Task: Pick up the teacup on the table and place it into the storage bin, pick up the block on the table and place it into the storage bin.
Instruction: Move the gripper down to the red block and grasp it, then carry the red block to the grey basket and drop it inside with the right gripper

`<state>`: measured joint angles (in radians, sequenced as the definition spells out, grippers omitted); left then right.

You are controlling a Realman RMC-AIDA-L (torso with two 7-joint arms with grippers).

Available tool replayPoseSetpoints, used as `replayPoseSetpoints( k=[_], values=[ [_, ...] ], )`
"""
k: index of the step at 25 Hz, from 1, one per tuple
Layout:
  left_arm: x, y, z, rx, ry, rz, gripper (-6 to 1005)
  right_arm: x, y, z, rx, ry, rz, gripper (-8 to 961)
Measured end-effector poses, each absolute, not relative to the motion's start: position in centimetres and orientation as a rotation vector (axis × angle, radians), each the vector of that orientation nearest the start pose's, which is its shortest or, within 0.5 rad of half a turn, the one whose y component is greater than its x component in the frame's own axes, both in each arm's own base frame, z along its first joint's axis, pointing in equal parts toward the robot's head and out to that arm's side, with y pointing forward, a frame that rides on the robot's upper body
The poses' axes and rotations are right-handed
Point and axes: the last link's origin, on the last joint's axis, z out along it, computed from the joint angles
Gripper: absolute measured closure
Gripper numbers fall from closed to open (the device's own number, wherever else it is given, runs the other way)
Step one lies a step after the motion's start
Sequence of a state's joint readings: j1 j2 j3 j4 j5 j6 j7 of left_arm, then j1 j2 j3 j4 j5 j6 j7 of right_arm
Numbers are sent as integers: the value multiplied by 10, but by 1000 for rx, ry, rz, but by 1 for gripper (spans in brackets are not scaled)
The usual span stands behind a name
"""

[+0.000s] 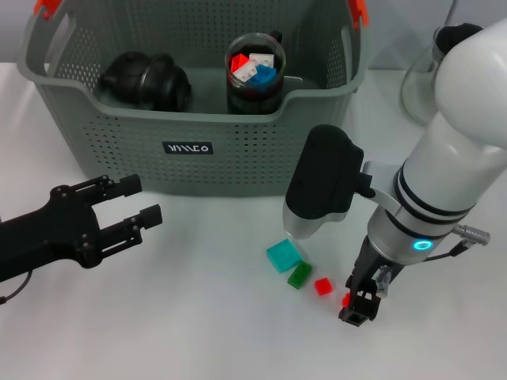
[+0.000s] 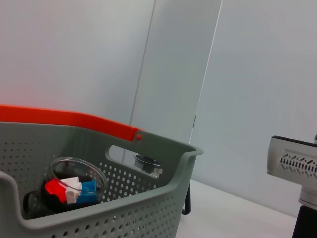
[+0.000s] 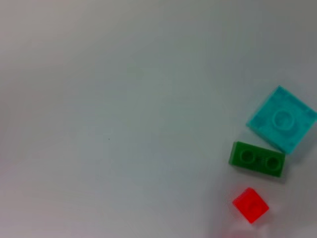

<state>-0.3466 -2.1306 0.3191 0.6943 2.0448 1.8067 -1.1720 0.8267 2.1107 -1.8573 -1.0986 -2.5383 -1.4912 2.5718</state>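
Observation:
The grey storage bin (image 1: 119, 154) stands at the back of the table. In it are a clear cup (image 1: 255, 71) holding red, white and blue blocks and a black rounded object (image 1: 146, 79); no teacup shows on the table. A teal block (image 1: 283, 256), a green block (image 1: 299, 275) and a red block (image 1: 322, 286) lie on the table in front of the bin. My right gripper (image 1: 359, 310) points down at the table just right of them, with another small red block (image 1: 346, 299) at its tip. My left gripper (image 1: 136, 202) hovers open at the left, empty.
A clear glass object with a dark top (image 1: 432, 71) stands at the back right, beside the bin. The bin's orange-red handle clips (image 1: 360, 12) rise above its rim. The right wrist view shows the teal block (image 3: 282, 119), green block (image 3: 256, 159) and red block (image 3: 250, 204).

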Motion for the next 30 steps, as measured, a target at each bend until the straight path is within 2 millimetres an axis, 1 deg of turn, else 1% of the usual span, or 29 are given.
replayPoseSetpoints(
  k=[2,12,29,30],
  values=[
    [-308,258,29,-2474,-595,-939,398,144,324,-99,-2831,461,-980,474],
    [-308,260,29,-2472,-593,-936,399,149,326,-100,-2800,541,-993,471],
    [-309,260,30,-2470,-594,-929,401,147,324,-102,-2832,543,-964,607],
    [-309,260,30,-2470,-593,-929,401,147,324,-102,-2833,544,-963,655]
  ],
)
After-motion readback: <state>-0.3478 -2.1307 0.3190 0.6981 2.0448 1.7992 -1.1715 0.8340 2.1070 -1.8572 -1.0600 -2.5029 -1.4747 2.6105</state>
